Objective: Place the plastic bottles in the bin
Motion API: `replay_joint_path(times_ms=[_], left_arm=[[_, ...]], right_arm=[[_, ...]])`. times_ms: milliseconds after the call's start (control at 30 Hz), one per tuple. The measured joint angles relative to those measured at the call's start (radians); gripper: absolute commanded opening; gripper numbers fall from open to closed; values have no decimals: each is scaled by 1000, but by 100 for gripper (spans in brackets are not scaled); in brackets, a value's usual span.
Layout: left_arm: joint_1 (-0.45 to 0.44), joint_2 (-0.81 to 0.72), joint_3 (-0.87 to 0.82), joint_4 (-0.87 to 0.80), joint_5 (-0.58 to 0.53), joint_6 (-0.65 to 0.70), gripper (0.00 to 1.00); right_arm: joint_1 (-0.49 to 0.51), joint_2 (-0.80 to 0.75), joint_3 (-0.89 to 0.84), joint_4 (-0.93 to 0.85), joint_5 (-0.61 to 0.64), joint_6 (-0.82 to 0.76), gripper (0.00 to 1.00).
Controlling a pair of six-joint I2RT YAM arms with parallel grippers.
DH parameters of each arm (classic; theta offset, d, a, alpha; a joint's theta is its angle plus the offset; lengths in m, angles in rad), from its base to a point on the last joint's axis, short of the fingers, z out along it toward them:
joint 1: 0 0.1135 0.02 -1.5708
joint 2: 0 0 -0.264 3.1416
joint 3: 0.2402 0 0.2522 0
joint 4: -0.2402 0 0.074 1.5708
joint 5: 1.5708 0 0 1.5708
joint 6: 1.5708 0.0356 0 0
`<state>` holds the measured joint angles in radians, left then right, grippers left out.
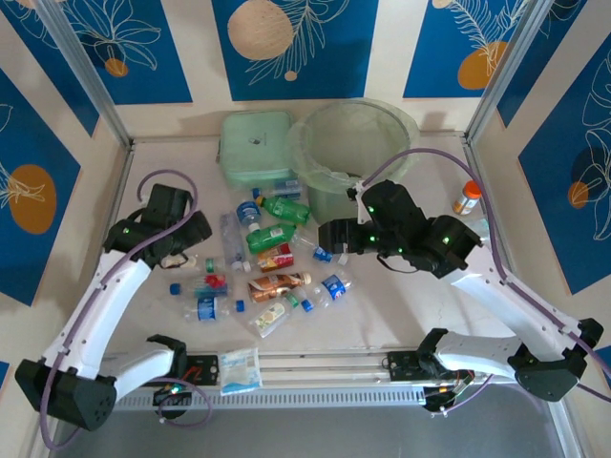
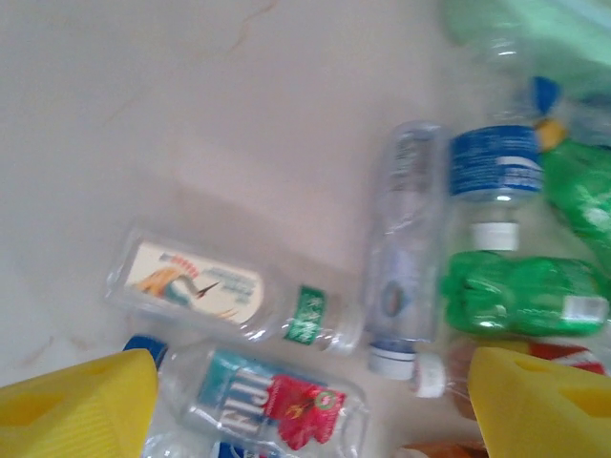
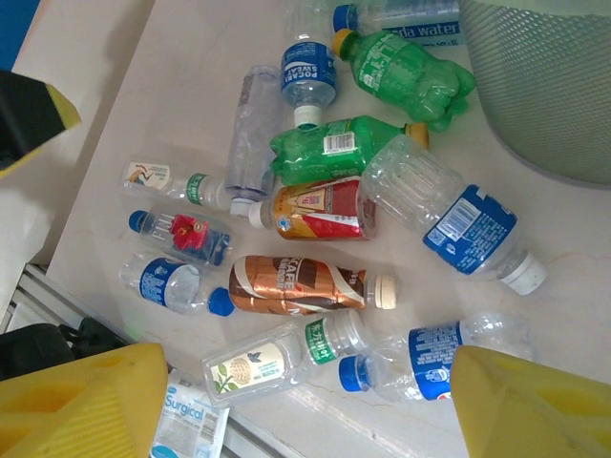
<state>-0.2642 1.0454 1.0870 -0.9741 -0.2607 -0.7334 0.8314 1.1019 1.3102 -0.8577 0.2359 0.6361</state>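
Left claw [image 1: 199, 232] and right claw [image 1: 326, 235] both gape empty, the plastic bottles [image 1: 270, 239] strewn on the tabletop [image 1: 401, 305] between them, the bin [image 1: 325, 191] just beyond the right claw

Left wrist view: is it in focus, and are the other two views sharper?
Left wrist view: blurred, most toward the right edge, so the print on the crushed green bottle smears. Right wrist view: sharp, the word on the white-blue packet reads clearly. Top external view: evenly lit, with soft shadows on the table and no strong glare.
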Motion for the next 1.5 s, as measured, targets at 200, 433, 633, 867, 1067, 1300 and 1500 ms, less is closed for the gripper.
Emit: replay_joint_path(times_ms=[200,433,633,867,1067,1300,1500], left_arm=[[90,11,-126,50,45,-64,84],[161,77,-235,105,85,-118,86],[203,135,-251,164,105,-135,88],[214,221,-253,250,105,-164,88],[221,286,-254,291,92,-180,86],[225,343,-226,340,70,-183,85],[226,373,-220,375,84,-197,87]], right_arm=[[12,2,-42,33,-1,24,79],[44,24,-113,51,-3,72,79],[63,30,-121,73,-3,90,79],[66,30,-121,88,-3,98,79],[66,30,-122,88,-3,98,79],[71,30,-122,88,-3,106,79],[71,32,-125,88,-3,113,79]])
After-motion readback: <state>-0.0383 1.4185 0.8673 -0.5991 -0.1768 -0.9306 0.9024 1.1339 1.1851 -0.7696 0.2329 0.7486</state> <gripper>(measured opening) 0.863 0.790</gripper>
